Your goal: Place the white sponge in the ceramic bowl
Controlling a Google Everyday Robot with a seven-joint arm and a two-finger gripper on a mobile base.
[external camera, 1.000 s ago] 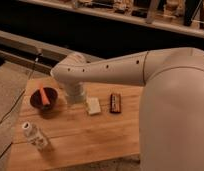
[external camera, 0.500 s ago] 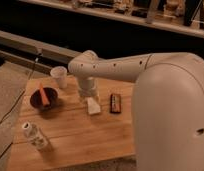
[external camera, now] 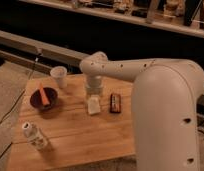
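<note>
The white sponge [external camera: 94, 105] lies flat near the middle of the wooden table [external camera: 80, 135]. The ceramic bowl [external camera: 43, 98], dark reddish-brown, stands at the left and holds an orange object [external camera: 44, 95]. My gripper [external camera: 94, 91] hangs at the end of the white arm [external camera: 145, 75], just above and behind the sponge. The sponge still rests on the table.
A dark brown bar [external camera: 115, 102] lies just right of the sponge. A white paper cup [external camera: 59, 76] stands behind the bowl. A clear plastic bottle [external camera: 34, 136] stands at the front left. A dark railing and shelves run behind the table.
The arm has swung to the right and away from the bowl, uncovering the cup. The gripper end now sits over the sponge. The objects on the table have not moved.
</note>
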